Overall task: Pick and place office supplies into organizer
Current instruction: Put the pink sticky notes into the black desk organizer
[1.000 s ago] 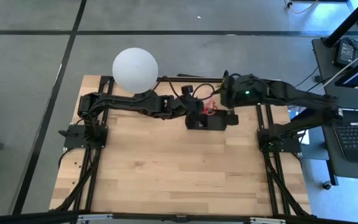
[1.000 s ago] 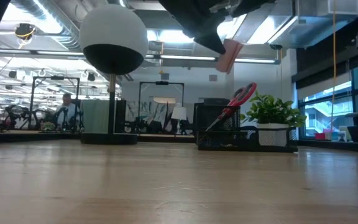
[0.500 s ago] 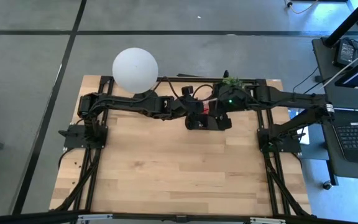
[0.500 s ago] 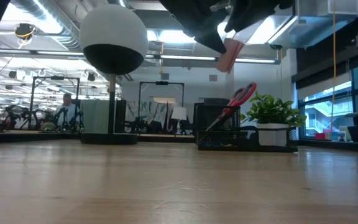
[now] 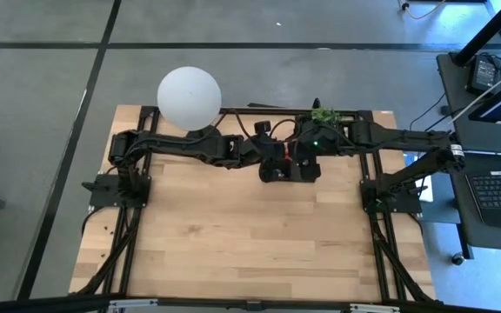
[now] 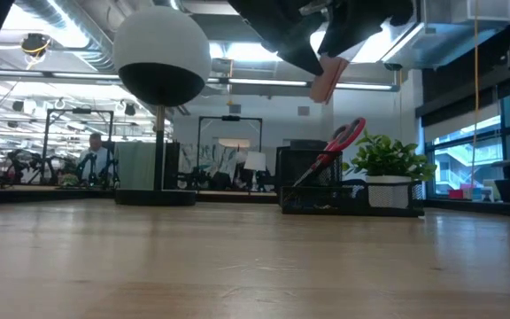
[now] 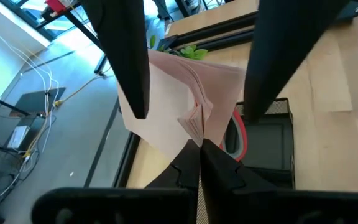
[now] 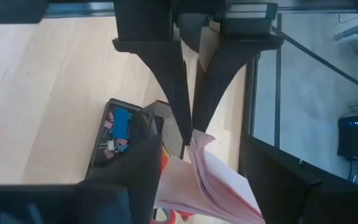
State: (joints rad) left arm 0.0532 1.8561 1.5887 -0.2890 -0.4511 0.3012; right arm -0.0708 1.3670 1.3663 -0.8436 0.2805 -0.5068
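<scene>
Gripper on the left (image 7: 199,146) pinched a corner of the pink pad (image 7: 185,99), fingers pressed together on it, holding it in the air above the organizer (image 5: 287,168) near the middle of the surface's far edge. The right gripper (image 7: 197,62) straddled the pad from the other side, its fingers (image 7: 128,56) spread and not yet touching the paper (they looked to be on their way in). In the low view the pad (image 6: 328,78) hung tilted, well above the scissors (image 6: 336,146) that stood in the organizer (image 6: 343,199).

To do the handover well, I judged the right gripper should close squarely across the pad's thick part, away from the fanned loose sheets, and the left should let go only once that grip was firm. The pad was splaying, so a pinch on a few leaves could tear or slip.

Room was tight: both wrists crowded over the organizer, with the plant (image 6: 388,159) just beside it and the lamp (image 5: 189,97) toward the far left corner. The near half of the surface (image 5: 250,243) lay open for backing off.
</scene>
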